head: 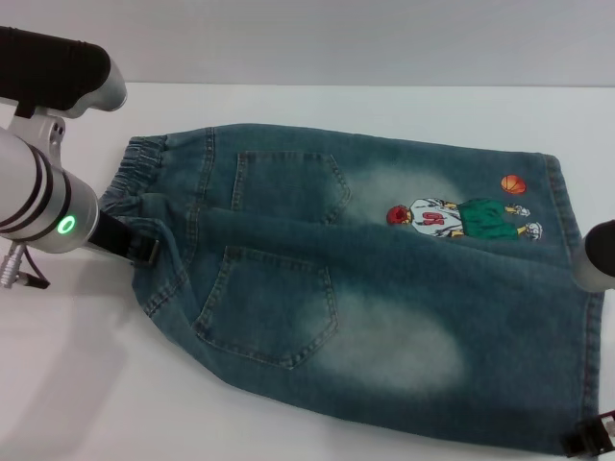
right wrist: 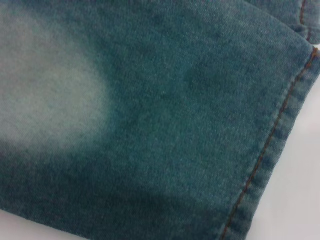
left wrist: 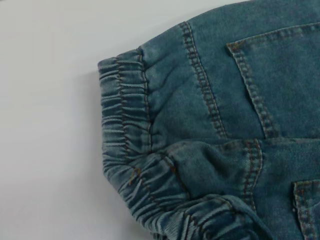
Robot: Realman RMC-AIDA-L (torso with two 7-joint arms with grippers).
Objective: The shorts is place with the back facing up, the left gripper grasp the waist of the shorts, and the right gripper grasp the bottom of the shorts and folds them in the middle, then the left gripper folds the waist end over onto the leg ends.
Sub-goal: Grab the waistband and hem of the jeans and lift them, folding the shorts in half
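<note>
The blue faded denim shorts lie flat on the white table, back up, with both patch pockets showing. The gathered waist is at the left and the bottom of the shorts at the right, beside the cartoon print. My left gripper sits at the near part of the waist, touching the cloth. The left wrist view shows the puckered waist close up. My right gripper is at the near corner of the leg ends. The right wrist view shows a stitched hem and none of the gripper.
White table surrounds the shorts on the left and front. My right arm overlaps the right edge of the cloth. A pale wall runs behind the table.
</note>
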